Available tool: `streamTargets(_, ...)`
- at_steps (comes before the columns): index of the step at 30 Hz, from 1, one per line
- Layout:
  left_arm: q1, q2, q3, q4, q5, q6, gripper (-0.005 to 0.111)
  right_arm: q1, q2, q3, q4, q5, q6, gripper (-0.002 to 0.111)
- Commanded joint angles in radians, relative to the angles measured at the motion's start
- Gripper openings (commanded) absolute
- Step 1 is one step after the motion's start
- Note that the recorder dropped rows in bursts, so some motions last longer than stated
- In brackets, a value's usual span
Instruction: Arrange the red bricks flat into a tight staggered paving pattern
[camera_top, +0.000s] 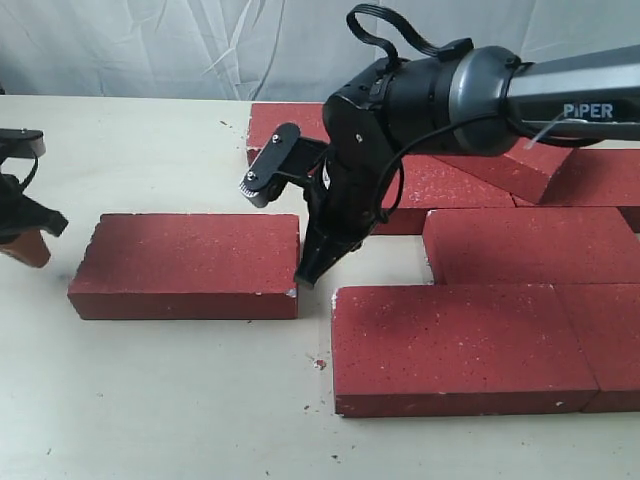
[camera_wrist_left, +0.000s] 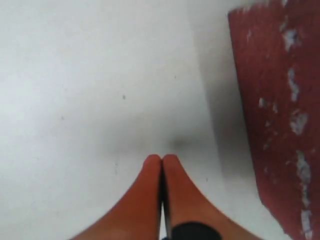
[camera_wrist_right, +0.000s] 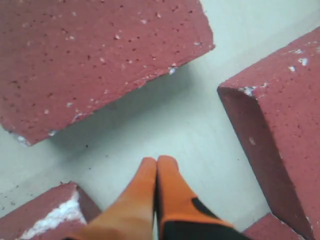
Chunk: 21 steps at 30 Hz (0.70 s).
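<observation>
Jaws pressed together and empty, the right arm (camera_top: 480, 90) reaches in from the right edge of the tabletop (camera_top: 150, 410). Its wrist is bent steeply down and its tip sits in the gap just beside the end of a lone red brick (camera_top: 185, 262); contact cannot be confirmed. Toward the right edge, a paved cluster (camera_top: 460, 345) of red bricks lies flat in staggered rows, suggesting the job is well past half done. The lone brick has yet to be closed up against the cluster. A tilted brick (camera_top: 510, 165) near the far edge, leaning on its neighbours, needs laying flat. At the left edge, the left arm (camera_top: 20, 225) sits low over bare tabletop, jaws likewise closed on nothing.
</observation>
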<state>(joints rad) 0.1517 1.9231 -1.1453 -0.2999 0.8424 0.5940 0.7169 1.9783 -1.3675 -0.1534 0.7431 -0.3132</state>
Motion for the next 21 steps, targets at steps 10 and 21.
streamTargets(10,0.006,0.051,0.009,-0.288,-0.06,0.227,0.0,-0.03,0.094,-0.005,0.032,-0.198,0.001,-0.001)
streamTargets(21,-0.004,0.058,0.009,-0.37,0.021,0.308,0.0,-0.03,0.096,-0.005,0.048,-0.2,0.001,-0.001)
